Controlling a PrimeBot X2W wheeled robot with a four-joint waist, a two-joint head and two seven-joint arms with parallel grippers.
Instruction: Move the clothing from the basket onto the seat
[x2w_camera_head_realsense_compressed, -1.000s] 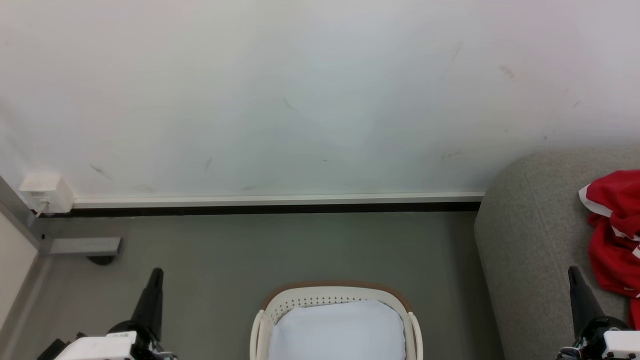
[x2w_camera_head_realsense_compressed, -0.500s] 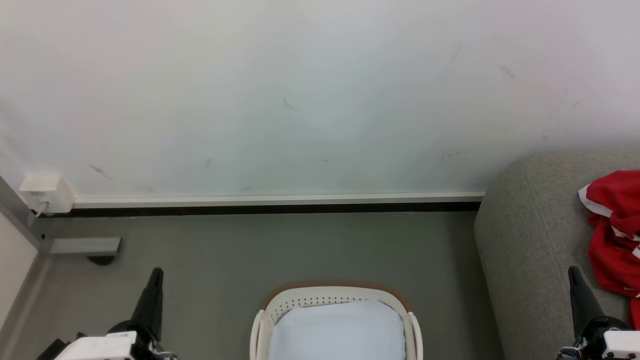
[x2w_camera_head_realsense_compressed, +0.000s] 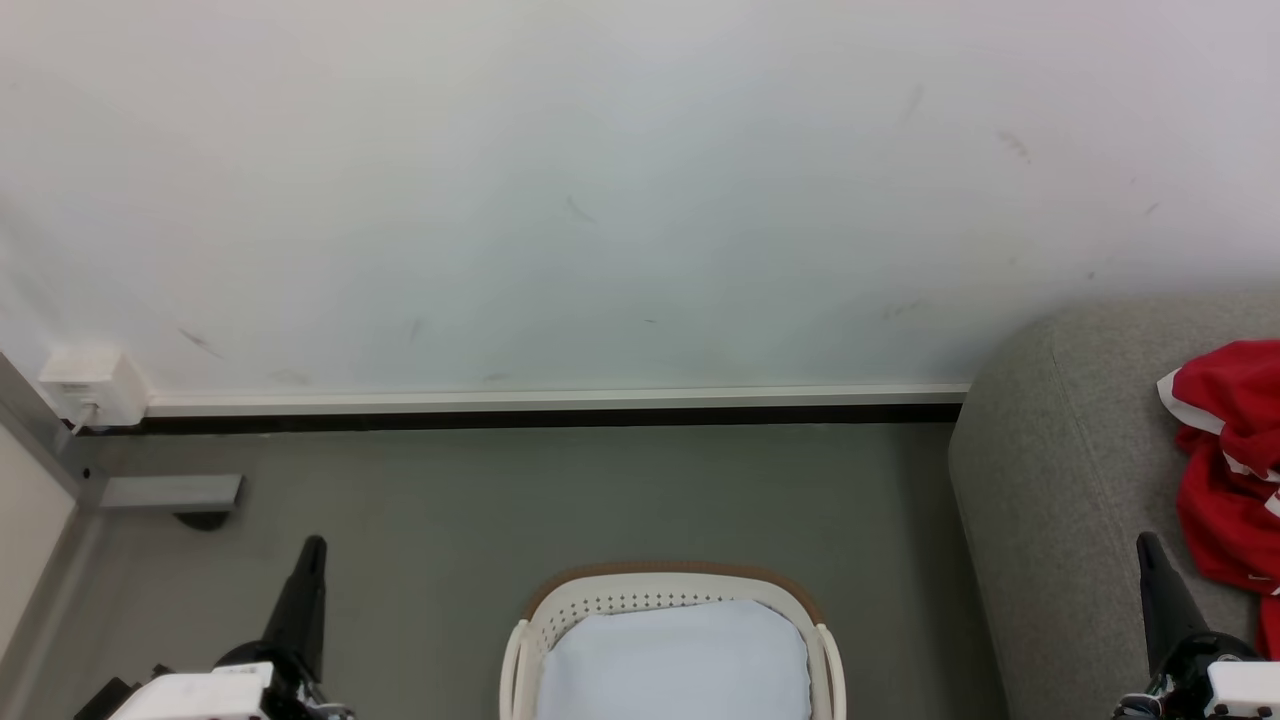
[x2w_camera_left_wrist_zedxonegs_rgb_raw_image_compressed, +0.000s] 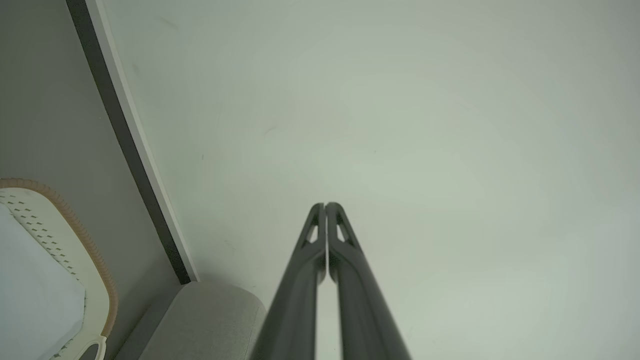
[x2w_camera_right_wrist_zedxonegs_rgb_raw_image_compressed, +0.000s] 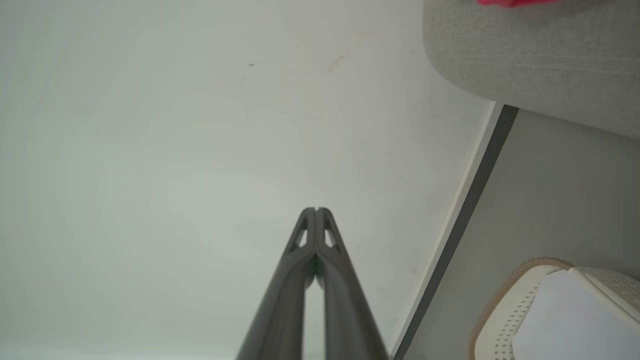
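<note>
The red clothing (x2w_camera_head_realsense_compressed: 1228, 460) with white stripes lies crumpled on the grey seat (x2w_camera_head_realsense_compressed: 1060, 470) at the right edge; a sliver of the clothing (x2w_camera_right_wrist_zedxonegs_rgb_raw_image_compressed: 515, 2) shows atop the seat (x2w_camera_right_wrist_zedxonegs_rgb_raw_image_compressed: 540, 55). The cream basket (x2w_camera_head_realsense_compressed: 640, 596) stands on the floor at bottom centre, with a pale bluish-white cloth (x2w_camera_head_realsense_compressed: 675, 665) in it. The basket (x2w_camera_left_wrist_zedxonegs_rgb_raw_image_compressed: 70, 240) and the seat (x2w_camera_left_wrist_zedxonegs_rgb_raw_image_compressed: 200, 320) show in the left wrist view, and the basket (x2w_camera_right_wrist_zedxonegs_rgb_raw_image_compressed: 500, 320) in the right wrist view. My left gripper (x2w_camera_head_realsense_compressed: 313, 545) is shut and empty at lower left, its fingertips (x2w_camera_left_wrist_zedxonegs_rgb_raw_image_compressed: 325, 206) together. My right gripper (x2w_camera_head_realsense_compressed: 1146, 540) is shut and empty over the seat, fingertips (x2w_camera_right_wrist_zedxonegs_rgb_raw_image_compressed: 316, 210) together.
A white wall (x2w_camera_head_realsense_compressed: 600, 180) with a dark skirting strip (x2w_camera_head_realsense_compressed: 550, 415) faces me. A white socket box (x2w_camera_head_realsense_compressed: 90, 385) and a grey bracket (x2w_camera_head_realsense_compressed: 170, 492) sit at the left. Grey floor (x2w_camera_head_realsense_compressed: 600, 500) lies between wall and basket.
</note>
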